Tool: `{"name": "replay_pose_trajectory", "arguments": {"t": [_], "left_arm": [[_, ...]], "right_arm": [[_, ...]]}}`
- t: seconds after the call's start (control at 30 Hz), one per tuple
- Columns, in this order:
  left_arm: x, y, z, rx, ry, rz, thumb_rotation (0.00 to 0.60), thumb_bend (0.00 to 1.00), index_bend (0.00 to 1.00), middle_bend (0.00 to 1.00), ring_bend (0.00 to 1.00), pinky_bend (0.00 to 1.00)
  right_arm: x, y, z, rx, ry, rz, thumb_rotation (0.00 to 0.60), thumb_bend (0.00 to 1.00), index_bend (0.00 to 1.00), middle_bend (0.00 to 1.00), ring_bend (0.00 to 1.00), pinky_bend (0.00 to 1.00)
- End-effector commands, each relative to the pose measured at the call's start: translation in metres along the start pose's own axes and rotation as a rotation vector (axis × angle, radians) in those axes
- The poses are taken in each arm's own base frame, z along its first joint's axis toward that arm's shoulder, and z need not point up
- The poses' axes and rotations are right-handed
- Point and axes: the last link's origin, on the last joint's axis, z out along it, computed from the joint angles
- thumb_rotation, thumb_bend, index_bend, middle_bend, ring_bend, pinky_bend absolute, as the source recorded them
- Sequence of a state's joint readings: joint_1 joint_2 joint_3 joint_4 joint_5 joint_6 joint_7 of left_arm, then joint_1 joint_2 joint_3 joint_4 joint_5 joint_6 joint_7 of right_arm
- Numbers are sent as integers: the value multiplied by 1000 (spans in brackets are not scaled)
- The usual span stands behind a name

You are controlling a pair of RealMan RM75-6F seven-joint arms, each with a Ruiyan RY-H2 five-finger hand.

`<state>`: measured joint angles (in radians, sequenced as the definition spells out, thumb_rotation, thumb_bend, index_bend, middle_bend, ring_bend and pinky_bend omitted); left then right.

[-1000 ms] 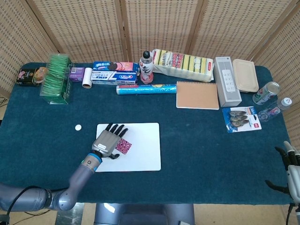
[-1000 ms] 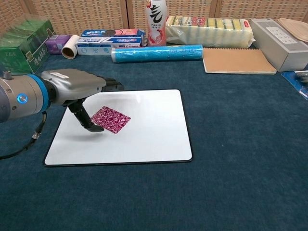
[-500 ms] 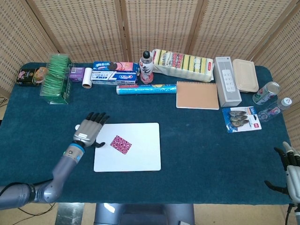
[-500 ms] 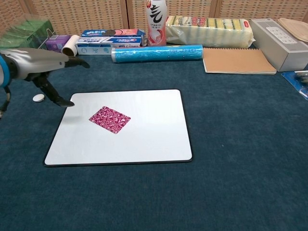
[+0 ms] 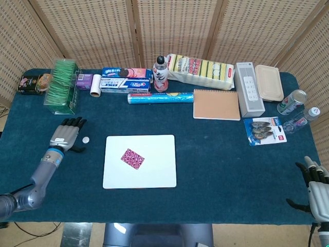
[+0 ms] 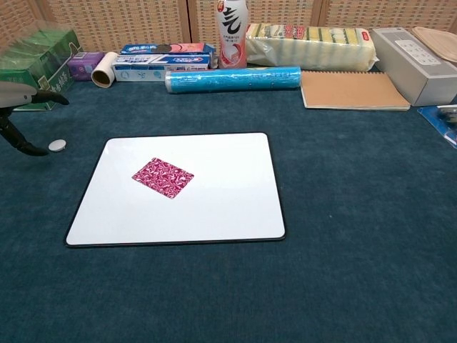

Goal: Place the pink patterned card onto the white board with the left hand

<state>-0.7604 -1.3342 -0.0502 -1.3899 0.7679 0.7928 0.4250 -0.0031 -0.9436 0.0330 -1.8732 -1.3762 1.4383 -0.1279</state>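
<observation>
The pink patterned card (image 5: 132, 157) is lying flat on the white board (image 5: 159, 170), rotated diagonal to the board's edges, sitting in the board's left half with bare white margin on every side. Nothing is touching it.

The left hand (image 5: 66, 135) is hovering over the blue tablecloth (image 5: 216, 154) well off the board's left edge, fingers spread and holding nothing. In the chest view only its fingers, thumb and part of the grey hand are poking in at the left frame border. A small white disc (image 5: 86, 139) is sitting just beside the hand on its board side, between the hand and the board's upper-left corner. Beyond the hand's fingertips a green tea box (image 5: 64, 85) is standing near the far table edge; open cloth is lying between them.

The right hand (image 5: 316, 185) is showing at the lower right corner of the head view, near the table's right front corner, far from the board, fingers apart, gripping nothing.

A wide band of open cloth is running to the right of the board, toward the right hand. Along the far edge a blue roll (image 5: 160, 98), a bottle (image 5: 161, 74), a notebook (image 5: 216, 104) and a grey box (image 5: 249, 95) are lined up, well apart from the board's far edge.
</observation>
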Motion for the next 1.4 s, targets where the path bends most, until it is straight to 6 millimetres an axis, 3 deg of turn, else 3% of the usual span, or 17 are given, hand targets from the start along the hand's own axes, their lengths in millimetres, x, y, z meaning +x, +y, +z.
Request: {"name": "replay_pose_trajectory", "arguments": {"t": [0.03,0.17,0.33,1.4], "left_arm": [[-4,3,1,-7,6,4,600,201,48,0,0,0],[-7,5,3,-1,8,15,600,204,189,0,0,0],[-7,4,6,19,10,9,600,218,277,0,0,0],[-10,8,16,50,4,6,600,269,359,0,0,0]], "right_arm": [[0,0,0,0,0,2,600,11,106,0,0,0],[1,1,0,-2,3,7,600,11,106,0,0,0],[3,2,0,-1,6,12,600,11,106,0,0,0],[4,3,0,-3,3,22,600,11,106,0,0,0]]}}
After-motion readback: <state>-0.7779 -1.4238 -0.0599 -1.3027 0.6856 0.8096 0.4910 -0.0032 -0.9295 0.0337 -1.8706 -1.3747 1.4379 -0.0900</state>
